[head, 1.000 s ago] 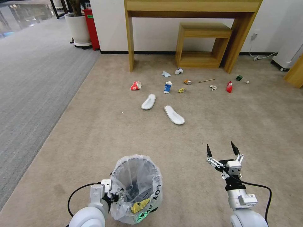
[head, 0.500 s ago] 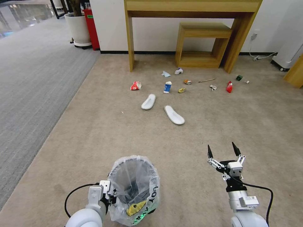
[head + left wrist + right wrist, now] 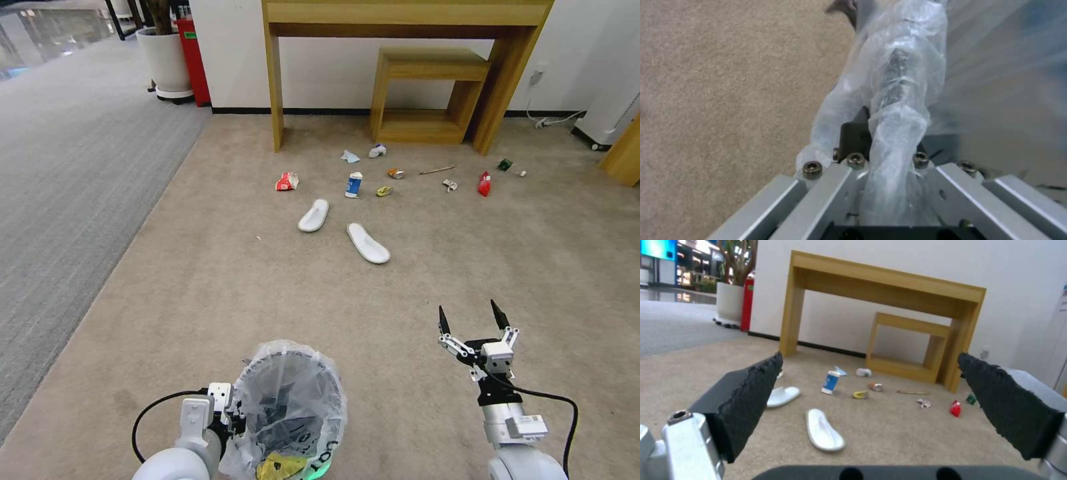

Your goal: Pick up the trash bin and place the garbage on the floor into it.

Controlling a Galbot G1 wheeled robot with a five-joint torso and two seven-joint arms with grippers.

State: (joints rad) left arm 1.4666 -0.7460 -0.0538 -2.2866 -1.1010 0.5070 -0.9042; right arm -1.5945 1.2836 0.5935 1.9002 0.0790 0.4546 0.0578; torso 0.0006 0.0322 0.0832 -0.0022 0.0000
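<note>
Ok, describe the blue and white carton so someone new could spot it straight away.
Start at the tall wooden table against the wall. On the carpet before its left leg lies scattered litter; the carton stands there, just beyond the two slippers. It alone stands upright, and it alone is blue and white.
</note>
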